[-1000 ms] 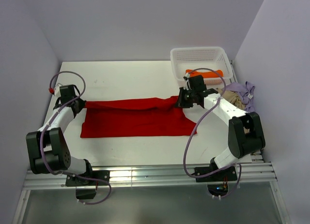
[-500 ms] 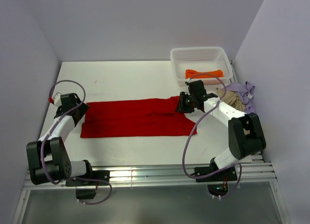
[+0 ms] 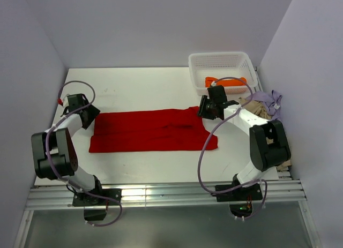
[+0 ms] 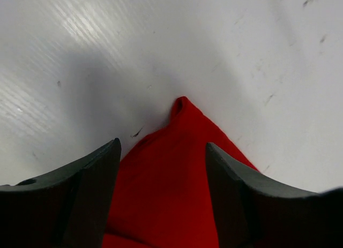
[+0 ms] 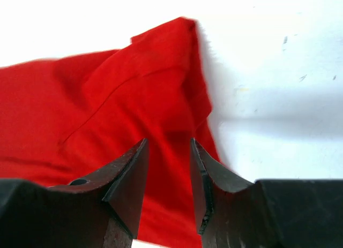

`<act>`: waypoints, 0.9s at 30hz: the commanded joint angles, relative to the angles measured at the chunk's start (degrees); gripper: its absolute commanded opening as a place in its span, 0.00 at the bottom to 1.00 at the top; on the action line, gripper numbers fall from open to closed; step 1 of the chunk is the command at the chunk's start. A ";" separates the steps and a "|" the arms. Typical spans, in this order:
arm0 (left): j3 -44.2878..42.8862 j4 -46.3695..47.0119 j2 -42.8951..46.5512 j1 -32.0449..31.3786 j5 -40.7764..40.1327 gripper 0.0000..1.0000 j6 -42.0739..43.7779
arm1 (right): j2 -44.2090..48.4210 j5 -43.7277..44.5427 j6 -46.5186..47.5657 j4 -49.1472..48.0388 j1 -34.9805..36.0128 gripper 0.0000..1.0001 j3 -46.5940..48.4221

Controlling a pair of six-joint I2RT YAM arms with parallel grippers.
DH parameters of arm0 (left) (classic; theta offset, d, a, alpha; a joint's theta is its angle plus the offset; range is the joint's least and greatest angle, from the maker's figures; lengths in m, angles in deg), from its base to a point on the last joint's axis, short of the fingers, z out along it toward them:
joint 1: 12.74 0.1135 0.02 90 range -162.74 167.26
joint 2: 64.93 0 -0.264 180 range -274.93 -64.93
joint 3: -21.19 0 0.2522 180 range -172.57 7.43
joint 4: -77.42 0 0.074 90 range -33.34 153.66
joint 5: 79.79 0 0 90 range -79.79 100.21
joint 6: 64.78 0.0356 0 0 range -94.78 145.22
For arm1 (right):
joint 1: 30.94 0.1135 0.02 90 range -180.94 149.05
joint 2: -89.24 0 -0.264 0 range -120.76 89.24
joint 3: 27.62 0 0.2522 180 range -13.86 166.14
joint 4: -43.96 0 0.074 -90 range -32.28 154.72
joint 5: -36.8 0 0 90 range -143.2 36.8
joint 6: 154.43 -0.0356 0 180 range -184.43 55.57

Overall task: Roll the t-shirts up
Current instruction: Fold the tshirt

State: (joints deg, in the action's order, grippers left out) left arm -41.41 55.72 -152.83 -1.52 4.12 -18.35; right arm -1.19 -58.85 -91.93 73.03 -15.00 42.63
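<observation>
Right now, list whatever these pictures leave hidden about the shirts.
- Orange shirt, top view: the basket wall hides its lower edge; rolled or loose unclear.
- Beige and lavender pile, top view: right arm overlaps it; shirt count unclear.
- Red t-shirt, wrist views: fingers and frame edges cut it off; right wrist view blurs its corner.

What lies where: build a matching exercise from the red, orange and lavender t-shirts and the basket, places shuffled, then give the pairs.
Things:
1. red t-shirt
2. orange t-shirt
3. lavender t-shirt
4. white mesh basket

Places:
A. crumpled at the right edge of the table
B. far right corner of the table
C. spread flat mid-table
D. inside the basket

Pairs: 1-C, 2-D, 3-A, 4-B
</observation>
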 commanded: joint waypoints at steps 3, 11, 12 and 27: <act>-4.68 1.27 -5.35 0.11 3.36 0.68 1.30 | -4.22 5.21 -1.76 -3.71 -0.48 0.44 3.79; -7.85 0.91 -11.85 -0.06 3.80 0.64 0.77 | -7.57 5.03 -2.20 -5.38 -0.21 0.43 4.95; -8.29 0.91 -12.47 -0.06 3.80 0.63 0.51 | -7.39 5.30 -2.03 -5.55 -0.21 0.43 4.77; -13.90 -2.95 -15.90 -1.29 0.64 0.00 0.06 | -4.67 14.50 1.40 -4.68 3.21 0.43 6.26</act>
State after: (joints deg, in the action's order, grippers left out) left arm -51.73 54.82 -167.98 -2.65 6.68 -18.90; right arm -8.60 -50.48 -92.48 69.01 -13.60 45.93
